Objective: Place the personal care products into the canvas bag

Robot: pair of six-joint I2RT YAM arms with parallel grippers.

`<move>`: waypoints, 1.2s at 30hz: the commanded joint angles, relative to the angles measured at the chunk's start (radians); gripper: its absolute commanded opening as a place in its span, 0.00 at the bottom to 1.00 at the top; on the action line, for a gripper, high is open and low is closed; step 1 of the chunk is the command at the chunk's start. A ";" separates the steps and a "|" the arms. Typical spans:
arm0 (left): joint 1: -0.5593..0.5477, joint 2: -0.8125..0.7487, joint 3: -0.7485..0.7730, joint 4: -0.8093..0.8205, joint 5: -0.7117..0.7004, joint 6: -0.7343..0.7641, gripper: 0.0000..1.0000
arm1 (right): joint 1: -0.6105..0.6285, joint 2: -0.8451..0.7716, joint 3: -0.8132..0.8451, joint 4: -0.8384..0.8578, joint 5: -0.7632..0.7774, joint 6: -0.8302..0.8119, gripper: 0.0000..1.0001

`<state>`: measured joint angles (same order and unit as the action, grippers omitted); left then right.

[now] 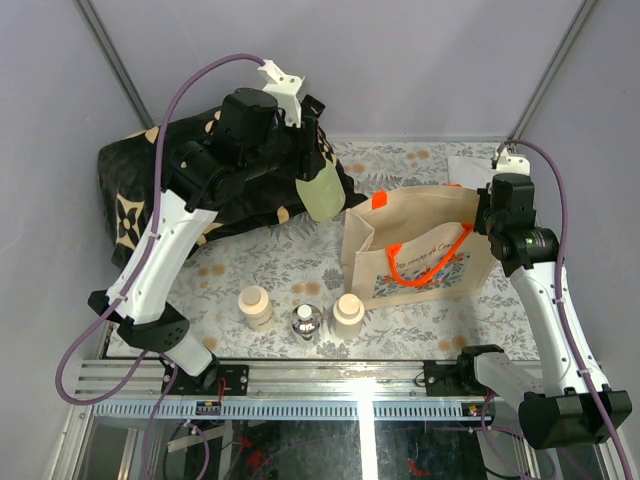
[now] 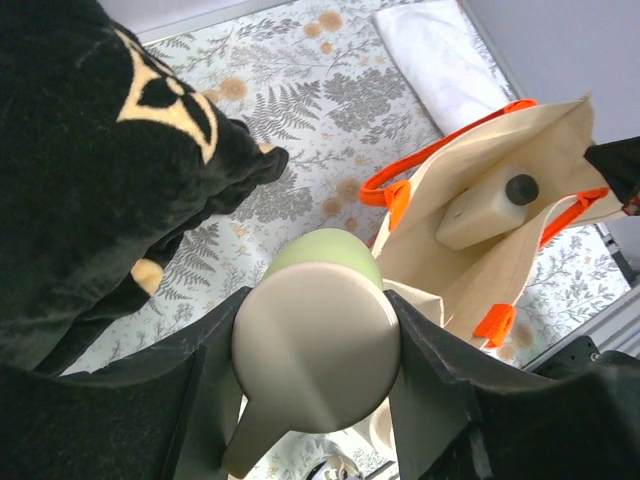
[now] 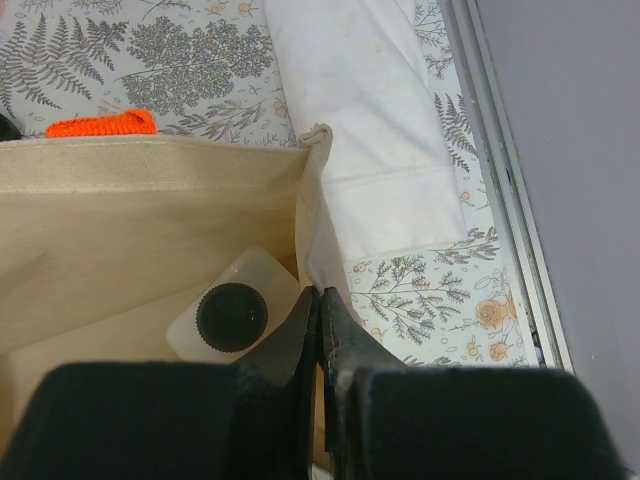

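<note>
My left gripper (image 1: 308, 150) is shut on the pale green bottle (image 1: 322, 193) with a beige cap (image 2: 315, 345) and holds it in the air just left of the canvas bag (image 1: 420, 250). The bag stands open, orange handles (image 1: 432, 268) hanging. The white rectangular bottle with dark cap (image 2: 490, 208) lies inside it, also in the right wrist view (image 3: 232, 316). My right gripper (image 3: 320, 300) is shut on the bag's right rim (image 3: 318, 215), holding it open. Two cream squat bottles (image 1: 256, 306) (image 1: 348, 315) and the small clear round one (image 1: 306, 321) stand in front.
The black blanket with cream flowers (image 1: 170, 185) is heaped at the back left, under my left arm. A white folded cloth (image 3: 365, 130) lies behind the bag at the right. A floral cloth (image 1: 240, 265) covers the table. The metal rail (image 1: 350, 380) runs along the near edge.
</note>
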<state>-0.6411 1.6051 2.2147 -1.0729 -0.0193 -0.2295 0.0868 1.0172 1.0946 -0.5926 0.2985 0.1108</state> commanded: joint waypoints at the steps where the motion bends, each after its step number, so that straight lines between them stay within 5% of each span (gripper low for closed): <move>1: -0.009 -0.079 0.008 0.294 0.092 -0.003 0.00 | -0.005 0.014 -0.029 -0.084 0.020 -0.010 0.00; 15: -0.113 0.004 -0.023 0.536 0.210 -0.040 0.00 | -0.004 -0.005 -0.037 -0.081 0.011 -0.010 0.00; 36: -0.231 0.251 -0.080 0.788 0.127 0.079 0.00 | -0.004 -0.030 -0.001 -0.092 -0.004 -0.011 0.00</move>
<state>-0.8452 1.8614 2.0888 -0.5449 0.1230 -0.1795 0.0868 0.9989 1.0832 -0.5953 0.2951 0.1081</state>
